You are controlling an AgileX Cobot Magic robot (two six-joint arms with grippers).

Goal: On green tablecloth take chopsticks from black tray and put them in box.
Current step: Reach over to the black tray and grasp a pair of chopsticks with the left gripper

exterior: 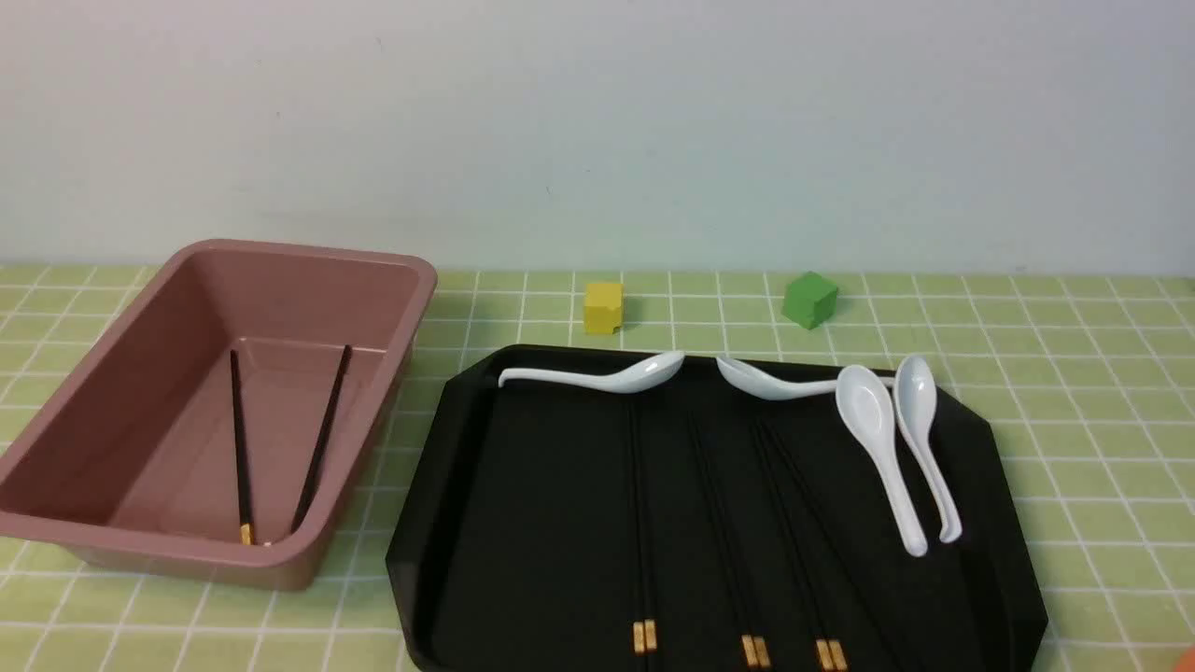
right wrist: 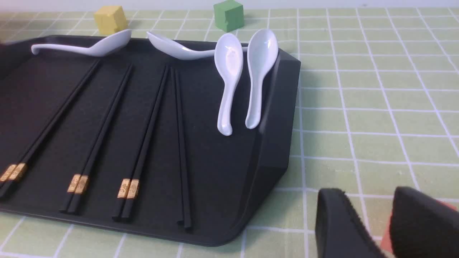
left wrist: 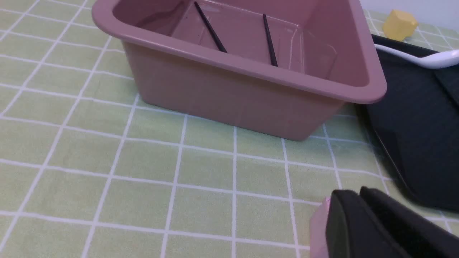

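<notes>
The green tablecloth (exterior: 1074, 373) covers the table. On it the black tray (exterior: 448, 523) holds several pairs of black chopsticks (right wrist: 102, 132) lying lengthwise, gold bands toward me. The pink-brown box (exterior: 411, 280) stands left of the tray, with two chopsticks (exterior: 240, 439) on its floor, spread apart. In the left wrist view my left gripper (left wrist: 358, 193) hovers low over the cloth near the box's (left wrist: 251, 68) near corner, shut and empty. My right gripper (right wrist: 369, 195) is open over the cloth beside the tray's (right wrist: 276, 143) right rim, with nothing between its fingers. Neither gripper shows in the front view.
Several white spoons (exterior: 873, 420) lie at the tray's far and right side. A yellow cube (exterior: 603, 308) and a green cube (exterior: 808, 300) sit on the cloth behind the tray. A pale wall closes the back.
</notes>
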